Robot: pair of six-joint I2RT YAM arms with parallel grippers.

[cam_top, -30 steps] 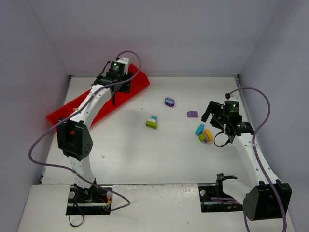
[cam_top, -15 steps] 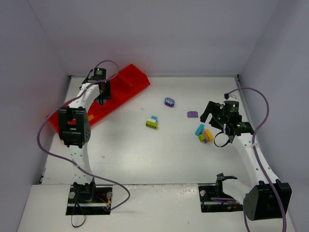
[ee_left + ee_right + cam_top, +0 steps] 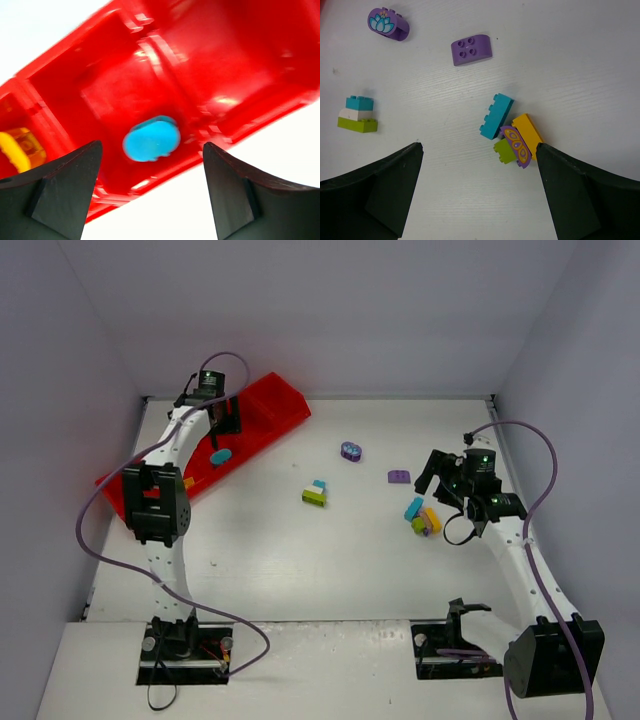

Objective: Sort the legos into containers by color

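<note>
The red tray (image 3: 270, 410) lies slanted at the far left, with its compartments in a row. My left gripper (image 3: 222, 428) hovers over it, open and empty. A teal-blue brick (image 3: 220, 456) lies loose in a compartment just below the open jaws (image 3: 151, 138). A yellow-orange brick (image 3: 17, 150) sits in the neighbouring compartment. My right gripper (image 3: 440, 480) is open and empty above the table (image 3: 479, 146). Beside it lies a cluster: a teal brick (image 3: 497, 115), a yellow-orange brick (image 3: 527, 132), a purple patterned piece (image 3: 516, 146) and a lime brick (image 3: 503, 151).
A teal, white and lime stack (image 3: 315, 494) stands mid-table. A round purple brick with a flower (image 3: 351, 451) and a plain purple brick (image 3: 399, 477) lie farther back. Grey walls close in the table on three sides.
My left gripper moved left along the tray and opened. The teal-blue brick now lies free in a compartment. The right arm has not moved.
</note>
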